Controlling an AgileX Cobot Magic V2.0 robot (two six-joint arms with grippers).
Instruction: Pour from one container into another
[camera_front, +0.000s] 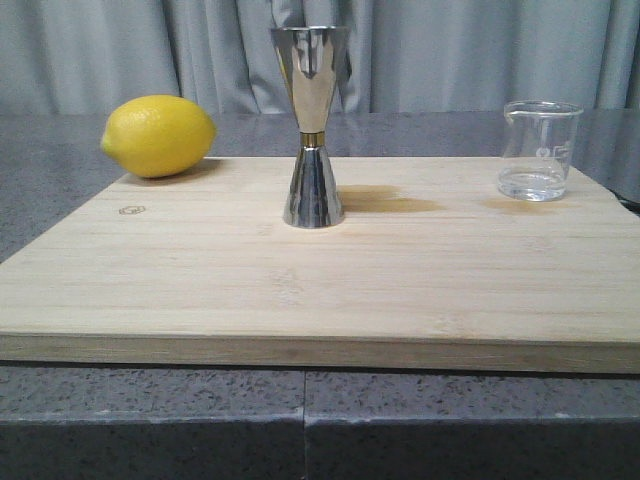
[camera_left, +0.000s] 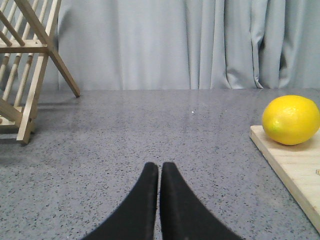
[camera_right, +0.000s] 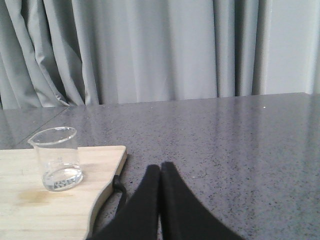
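Beaker (camera_front: 539, 150) is seen upright at the right of the front frame, well apart from the jigger (camera_front: 311, 125) standing at centre on the board (camera_front: 200, 280). Right gripper (camera_right: 160, 172), pressed together and empty, is judged the nearer arm, with the beaker lying ahead toward the lower left of its wrist frame. Left gripper (camera_left: 159, 170) is likewise pressed together, over bare table (camera_left: 150, 125).

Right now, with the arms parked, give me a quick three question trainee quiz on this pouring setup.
1. True or false: the glass beaker stands upright on the wooden board.
2. Which thing stands between the lemon and the beaker in the front view? A) a drying rack B) the steel jigger C) a bottle
3. Fill in: the left gripper and the right gripper are both ____.

Key
1. True; it sits near the board's right end, apart from the jigger.
2. B
3. Shut, with nothing between the fingers, over bare counter beside the board.
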